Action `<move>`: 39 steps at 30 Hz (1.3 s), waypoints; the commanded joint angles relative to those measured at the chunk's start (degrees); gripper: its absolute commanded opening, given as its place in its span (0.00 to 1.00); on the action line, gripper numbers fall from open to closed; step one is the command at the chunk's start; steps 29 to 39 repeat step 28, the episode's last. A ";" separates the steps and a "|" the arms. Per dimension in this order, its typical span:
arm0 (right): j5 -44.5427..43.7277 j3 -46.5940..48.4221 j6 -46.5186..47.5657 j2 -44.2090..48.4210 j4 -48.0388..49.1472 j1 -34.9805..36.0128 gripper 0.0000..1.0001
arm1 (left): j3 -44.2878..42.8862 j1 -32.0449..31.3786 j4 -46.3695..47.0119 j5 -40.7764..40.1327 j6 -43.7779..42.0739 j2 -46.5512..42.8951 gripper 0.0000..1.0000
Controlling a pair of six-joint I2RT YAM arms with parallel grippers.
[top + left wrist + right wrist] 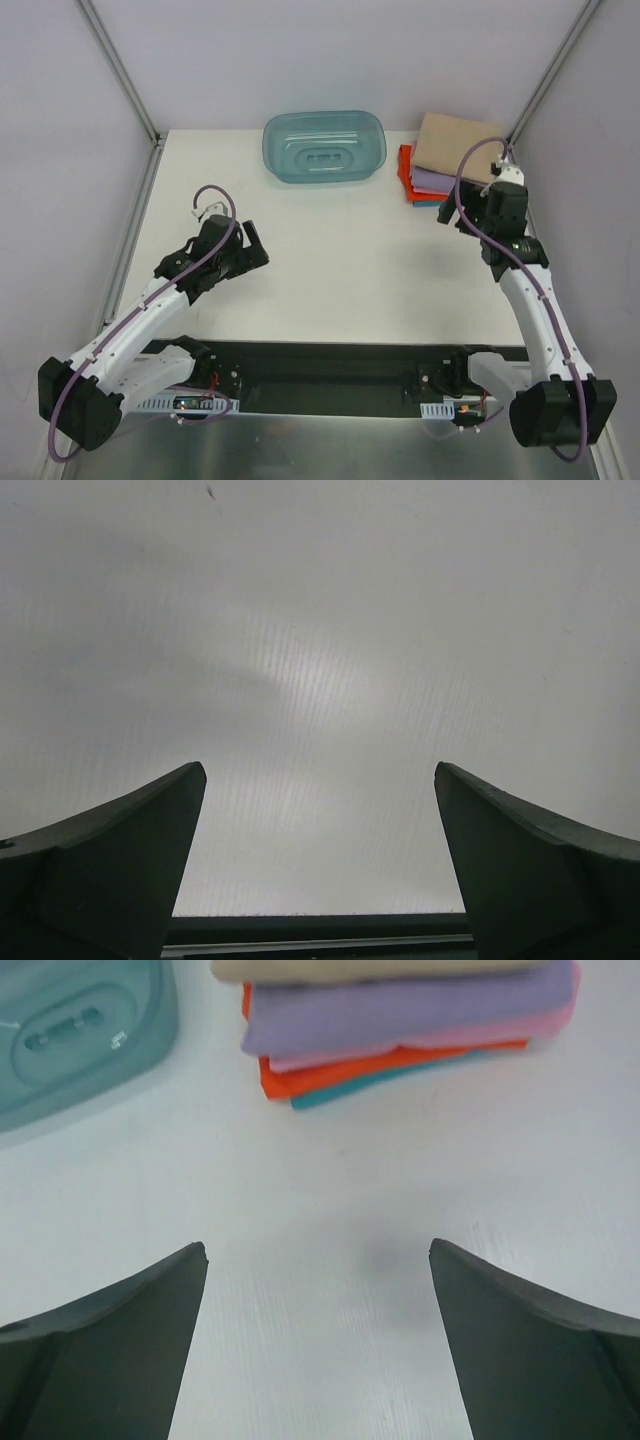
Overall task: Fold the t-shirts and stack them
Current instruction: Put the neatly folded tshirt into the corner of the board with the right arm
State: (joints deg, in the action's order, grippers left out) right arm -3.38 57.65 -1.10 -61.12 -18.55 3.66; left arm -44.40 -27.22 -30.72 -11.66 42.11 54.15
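Stacked t-shirts (400, 1020) lie far-right, just beyond the spread, empty right jaws; the left jaws, also spread, hang well apart.

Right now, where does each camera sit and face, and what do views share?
Top external: above and behind the bases, looking down at table, tub, t-shirts; both arms show.
Left wrist: on left arm, facing bare pale surface; open left fingers show.
Right wrist: on right arm, facing t-shirts and tub; open right fingers show.
Shared: top and right wrist both see t-shirts and tub.
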 commanded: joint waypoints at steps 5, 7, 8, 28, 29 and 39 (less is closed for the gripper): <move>-1.19 -25.01 -6.54 20.68 6.68 0.65 0.97 | 8.18 -0.64 9.62 2.43 -1.59 -3.79 0.99; -1.63 -31.15 -6.80 25.41 6.68 0.65 0.97 | 9.50 -0.64 10.42 1.91 -1.77 -4.14 0.99; -2.15 -32.85 -7.24 27.09 6.59 0.65 0.97 | 10.03 -0.64 10.68 1.47 -1.77 -4.75 0.99; -3.39 -39.63 -10.67 31.42 10.28 0.65 0.97 | 15.75 -0.64 11.74 -4.95 -2.55 -14.60 0.99; -3.39 -39.63 -10.67 31.42 10.28 0.65 0.97 | 15.75 -0.64 11.74 -4.95 -2.55 -14.60 0.99; -3.39 -39.63 -10.67 31.42 10.28 0.65 0.97 | 15.75 -0.64 11.74 -4.95 -2.55 -14.60 0.99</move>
